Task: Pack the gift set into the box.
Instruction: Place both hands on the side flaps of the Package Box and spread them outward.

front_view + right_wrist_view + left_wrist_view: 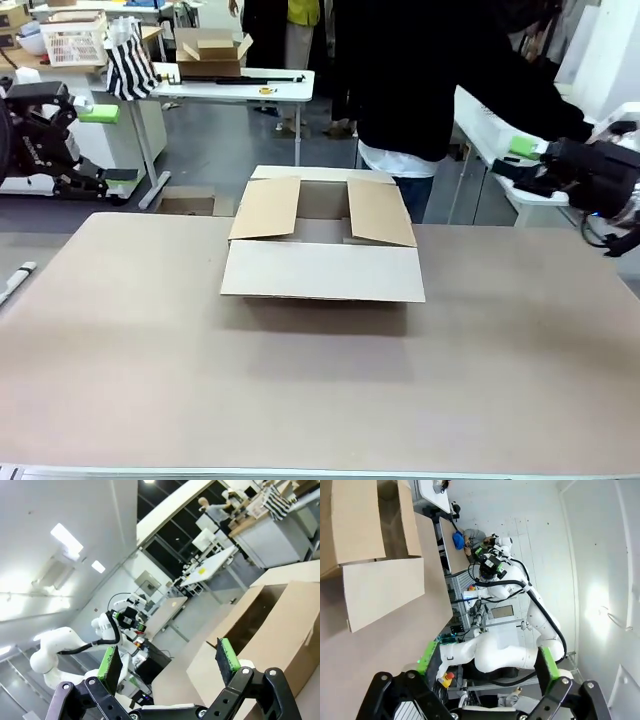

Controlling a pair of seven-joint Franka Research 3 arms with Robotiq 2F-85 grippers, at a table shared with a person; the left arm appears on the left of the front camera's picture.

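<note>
front view shows large brown corrugated cardboard carton [322, 240], flaps spread, mid-table; left gripper [487, 662] and right gripper [170, 662] both hang spread apart, empty.

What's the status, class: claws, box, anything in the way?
Left claw open, empty; right claw open, empty. Box mid-table, flaps spread. Gift set not in view. Person behind box; table bare otherwise.

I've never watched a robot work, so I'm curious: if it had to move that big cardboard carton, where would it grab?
Probably the near flap of the carton: it lies folded out toward the robot, thin and flat, so fingers could pinch its edge from the robot's side. The body looks far too wide. Both the left gripper and right gripper are open and empty.
</note>
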